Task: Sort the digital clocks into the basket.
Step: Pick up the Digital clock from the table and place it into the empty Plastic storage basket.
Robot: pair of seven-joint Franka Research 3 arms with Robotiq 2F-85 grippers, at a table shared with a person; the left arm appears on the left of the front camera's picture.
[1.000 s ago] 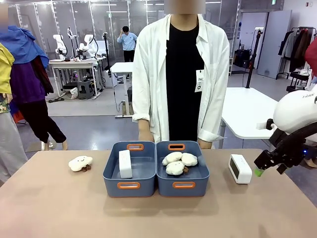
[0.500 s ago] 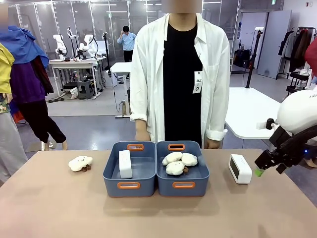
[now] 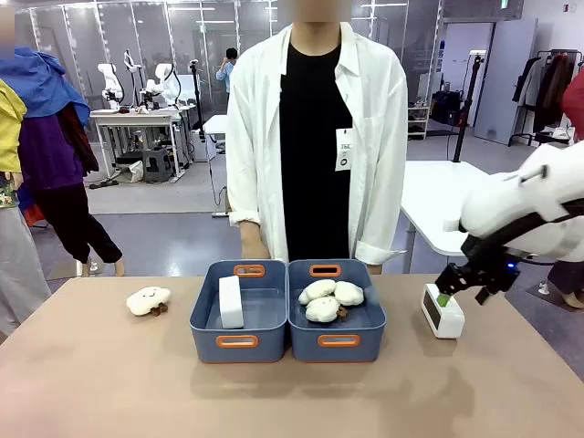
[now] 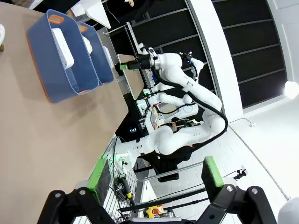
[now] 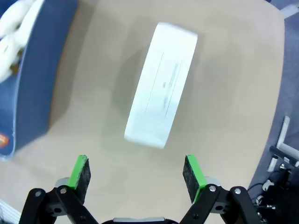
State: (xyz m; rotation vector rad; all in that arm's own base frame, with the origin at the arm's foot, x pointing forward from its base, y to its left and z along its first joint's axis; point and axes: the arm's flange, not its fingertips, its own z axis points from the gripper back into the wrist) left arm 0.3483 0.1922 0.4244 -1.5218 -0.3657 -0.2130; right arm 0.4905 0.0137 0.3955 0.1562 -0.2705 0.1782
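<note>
Right gripper (image 3: pixel 444 297) has swung in from the table's right edge and now hangs directly above the loose clock (image 3: pixel 443 315), jaws wide apart, gripping nothing. That clock stands on the table (image 3: pixel 109 383), just right of the right basket (image 3: pixel 363 345). Second clock (image 3: pixel 231 301) stands inside the left basket (image 3: pixel 205 347). Left gripper (image 4: pixel 156 171) is likewise wide open and empty.

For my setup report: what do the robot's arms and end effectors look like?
The right arm is white with rounded shells. The left end effector and right end effector are black and two-fingered, with green pads at the tips.
</note>
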